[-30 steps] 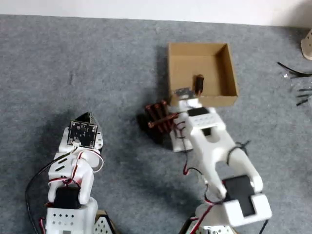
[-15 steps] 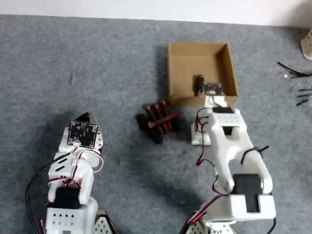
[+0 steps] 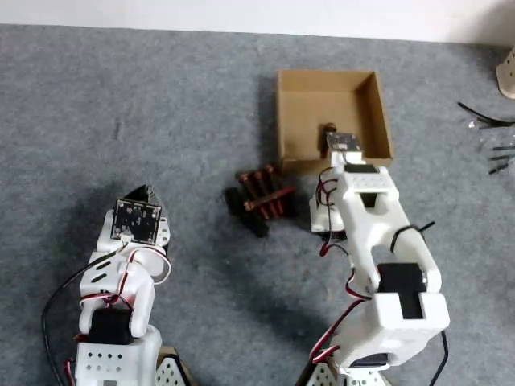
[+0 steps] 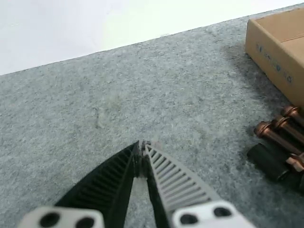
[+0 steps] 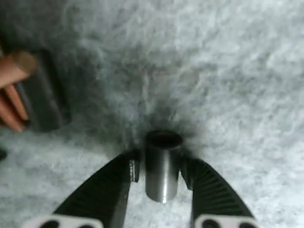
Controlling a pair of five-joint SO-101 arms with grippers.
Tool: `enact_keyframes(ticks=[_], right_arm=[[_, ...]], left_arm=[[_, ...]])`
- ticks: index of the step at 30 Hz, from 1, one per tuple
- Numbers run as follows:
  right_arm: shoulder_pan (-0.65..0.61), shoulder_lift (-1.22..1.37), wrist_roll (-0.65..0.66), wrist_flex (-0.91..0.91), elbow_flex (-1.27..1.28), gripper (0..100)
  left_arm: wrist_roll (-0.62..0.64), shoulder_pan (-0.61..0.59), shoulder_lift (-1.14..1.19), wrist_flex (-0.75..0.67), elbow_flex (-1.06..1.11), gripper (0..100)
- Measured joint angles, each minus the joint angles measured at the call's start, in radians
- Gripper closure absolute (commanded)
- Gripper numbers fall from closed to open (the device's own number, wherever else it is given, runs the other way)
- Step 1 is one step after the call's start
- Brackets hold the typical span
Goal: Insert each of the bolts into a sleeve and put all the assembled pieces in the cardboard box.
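Observation:
My right gripper (image 5: 159, 173) is part open around a black sleeve (image 5: 162, 166), which points its open end away from the wrist, just above the grey carpet. Beside it lie another black sleeve (image 5: 45, 104) and copper bolts (image 5: 14, 71). From above, the right arm (image 3: 362, 201) stands in front of the cardboard box (image 3: 282, 112), right of the bolts (image 3: 261, 189) and sleeves (image 3: 245, 211). A dark assembled piece (image 3: 328, 133) lies in the box, partly hidden by the wrist. My left gripper (image 4: 141, 146) is shut and holds nothing, well to the left of the pile (image 4: 278, 130).
Thin black cable ties (image 3: 491, 137) lie on the carpet at the far right. A white object (image 3: 507, 72) sits at the right edge. Open carpet stretches between the left arm (image 3: 133, 225) and the pile.
The right arm left the pile of bolts, swung right in front of the box, then came back a little to the left. The left arm has kept still.

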Motion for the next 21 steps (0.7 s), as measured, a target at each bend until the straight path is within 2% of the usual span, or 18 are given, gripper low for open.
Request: enact_keyframes(ticks=[6,9,21], right_arm=[[0.000,0.023,0.000,0.000,-0.029,90.3],[0.005,0.023,0.000,0.000,-0.032,99.2],[0.014,0.025,0.000,0.041,-0.035,99.5]], left_arm=[[0.000,0.000,0.000,0.000,0.000,97],[0.000,0.000,0.000,0.000,0.000,97],[0.000,0.000,0.000,0.000,0.000,97]])
